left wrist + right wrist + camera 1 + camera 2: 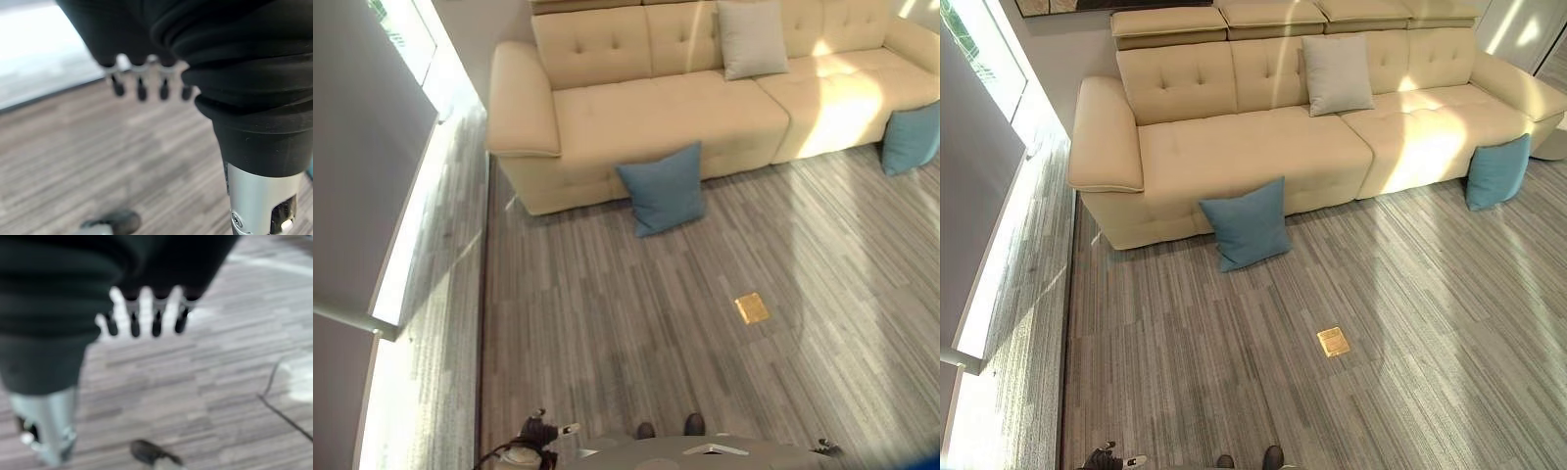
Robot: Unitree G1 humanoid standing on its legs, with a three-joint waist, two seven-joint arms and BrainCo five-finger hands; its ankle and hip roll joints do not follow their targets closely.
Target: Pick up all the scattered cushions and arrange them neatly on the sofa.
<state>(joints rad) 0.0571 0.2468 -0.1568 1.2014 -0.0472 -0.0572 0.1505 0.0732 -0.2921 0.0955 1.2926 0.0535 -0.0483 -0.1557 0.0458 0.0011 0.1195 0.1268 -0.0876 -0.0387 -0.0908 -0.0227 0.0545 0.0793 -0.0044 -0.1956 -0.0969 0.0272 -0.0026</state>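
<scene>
You see both hands' fingers (139, 85) (156, 316) hanging loose over floor (98, 147). The eye views show you two blue cushions (1247, 223) (1496, 171) leaning against the sofa (1263, 147), far past them.

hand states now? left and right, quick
Left robot hand: open, fingers relaxed, holding nothing.
Right robot hand: open, fingers relaxed, holding nothing.

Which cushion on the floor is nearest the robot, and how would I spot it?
Find the cream sofa along the far wall. Leaning against the front of its left-hand seat, bottom edge on the striped grey floor, is a blue cushion. The other blue cushion leans far right; the grey cushion sits up on the seat.
</scene>
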